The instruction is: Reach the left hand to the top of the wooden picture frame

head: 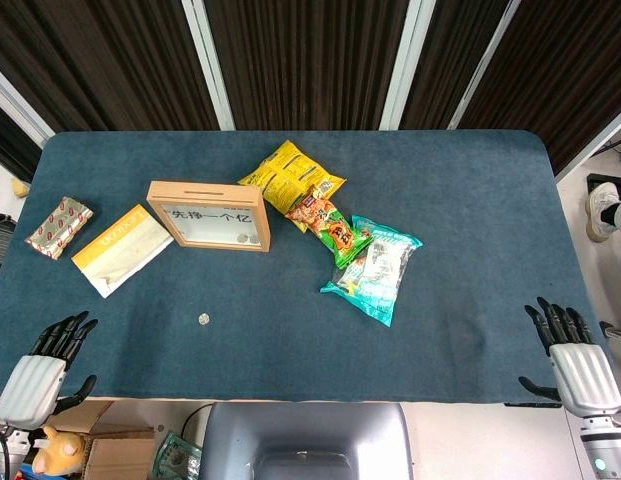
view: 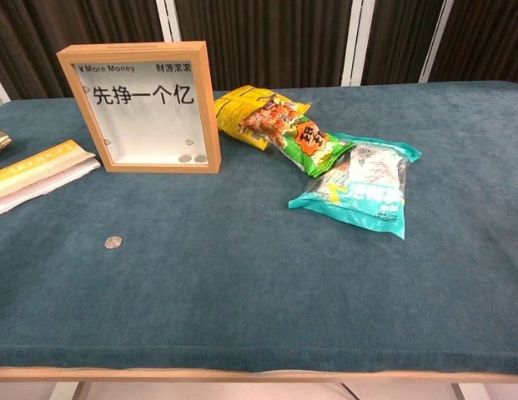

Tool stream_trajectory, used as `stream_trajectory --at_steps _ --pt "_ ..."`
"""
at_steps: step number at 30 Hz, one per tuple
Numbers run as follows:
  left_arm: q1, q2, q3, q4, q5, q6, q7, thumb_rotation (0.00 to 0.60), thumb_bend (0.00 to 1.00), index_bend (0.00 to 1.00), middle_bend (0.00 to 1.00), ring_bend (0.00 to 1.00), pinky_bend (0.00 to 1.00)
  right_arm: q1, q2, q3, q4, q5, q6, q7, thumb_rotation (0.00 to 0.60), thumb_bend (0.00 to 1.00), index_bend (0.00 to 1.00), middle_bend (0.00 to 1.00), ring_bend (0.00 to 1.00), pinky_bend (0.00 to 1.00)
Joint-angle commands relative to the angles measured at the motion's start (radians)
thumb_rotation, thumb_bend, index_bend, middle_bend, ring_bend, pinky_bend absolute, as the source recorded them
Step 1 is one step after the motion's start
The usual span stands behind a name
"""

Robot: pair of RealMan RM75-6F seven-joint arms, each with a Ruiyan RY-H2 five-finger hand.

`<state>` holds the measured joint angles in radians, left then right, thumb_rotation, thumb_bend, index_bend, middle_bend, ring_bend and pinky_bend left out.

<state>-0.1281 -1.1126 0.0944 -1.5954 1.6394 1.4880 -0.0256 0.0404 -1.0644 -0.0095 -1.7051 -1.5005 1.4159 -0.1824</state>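
The left hand [head: 45, 365] and right hand [head: 575, 358] rest open and hold nothing; the wooden frame [head: 208, 214] stands far from both.

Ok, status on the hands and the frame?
Left hand open, near table edge. Right hand open, idle. Frame upright, untouched. Path clear.

Blue-clothed table [head: 470, 300], bearing upright wooden picture frame [head: 208, 215], coin [head: 203, 319], snack bags [head: 375, 268], yellow-white packet [head: 120, 249].
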Motion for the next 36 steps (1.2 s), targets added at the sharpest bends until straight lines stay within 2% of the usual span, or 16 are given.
stream_trajectory --at_steps 1,3,5,6,7,8,9,10,11,13,16,22,36 --pt "-0.007 -0.007 0.003 0.001 0.008 -0.018 0.002 0.600 0.35 0.00 0.00 0.00 0.12 0.001 0.000 -0.001 -0.002 -0.003 -0.001 0.000 0.600 0.17 0.00 0.00 0.00 0.00" --pt "-0.019 -0.019 0.002 -0.003 0.010 -0.044 0.007 0.600 0.35 0.00 0.00 0.00 0.13 0.000 -0.001 -0.004 0.000 -0.005 0.000 -0.003 0.600 0.17 0.00 0.00 0.00 0.00" --pt "-0.039 -0.059 -0.012 0.012 0.016 -0.064 0.011 0.600 0.35 0.00 0.07 0.14 0.27 0.001 -0.001 -0.005 0.000 -0.005 -0.003 -0.001 0.600 0.17 0.00 0.00 0.00 0.00" --pt "-0.049 -0.082 -0.019 0.025 0.016 -0.077 0.014 0.600 0.35 0.00 0.22 0.29 0.43 0.001 -0.002 -0.005 0.002 -0.004 -0.005 -0.005 0.600 0.17 0.00 0.00 0.00 0.00" --pt "-0.062 -0.119 -0.035 0.048 0.006 -0.092 0.032 0.600 0.35 0.00 0.36 0.41 0.53 0.002 -0.002 -0.006 0.001 -0.001 -0.009 -0.006 0.600 0.17 0.00 0.00 0.00 0.00" --pt "-0.071 -0.151 -0.049 0.065 -0.008 -0.106 0.048 0.600 0.34 0.01 0.63 0.61 0.71 0.003 -0.002 -0.006 0.000 0.000 -0.011 -0.005 0.600 0.17 0.00 0.00 0.00 0.00" --pt "-0.079 -0.185 -0.064 0.083 -0.023 -0.118 0.066 0.600 0.35 0.03 0.80 0.75 0.83 0.003 -0.003 -0.005 0.000 0.000 -0.011 -0.007 0.600 0.17 0.00 0.00 0.00 0.00" --pt "-0.086 -0.216 -0.077 0.103 -0.037 -0.125 0.086 0.600 0.35 0.07 0.91 0.87 0.92 0.004 -0.004 -0.005 0.000 0.000 -0.011 -0.010 0.600 0.17 0.00 0.00 0.00 0.00" --pt "-0.097 -0.253 -0.091 0.129 -0.049 -0.138 0.116 0.600 0.35 0.11 0.98 0.95 0.98 0.004 -0.007 -0.005 -0.001 0.000 -0.012 -0.013 0.600 0.17 0.00 0.00 0.00 0.00" --pt "-0.113 -0.307 -0.110 0.164 -0.072 -0.161 0.163 0.600 0.35 0.19 1.00 1.00 1.00 0.007 -0.010 -0.004 -0.002 0.000 -0.015 -0.018 0.600 0.17 0.00 0.00 0.00 0.00" --pt "-0.135 -0.374 -0.131 0.193 -0.112 -0.201 0.189 0.600 0.36 0.27 1.00 1.00 1.00 0.010 -0.016 -0.002 -0.001 0.009 -0.024 -0.028 0.600 0.17 0.00 0.00 0.00 0.00" --pt "-0.172 -0.445 -0.161 0.215 -0.160 -0.248 0.191 0.600 0.36 0.36 1.00 1.00 1.00 0.019 -0.020 0.002 0.002 0.027 -0.042 -0.037 0.600 0.17 0.00 0.00 0.00 0.00" --pt "-0.225 -0.619 -0.204 0.369 -0.259 -0.289 0.372 0.600 0.35 0.37 1.00 1.00 1.00 0.018 -0.018 -0.001 0.002 0.022 -0.036 -0.030 0.600 0.17 0.00 0.00 0.00 0.00"
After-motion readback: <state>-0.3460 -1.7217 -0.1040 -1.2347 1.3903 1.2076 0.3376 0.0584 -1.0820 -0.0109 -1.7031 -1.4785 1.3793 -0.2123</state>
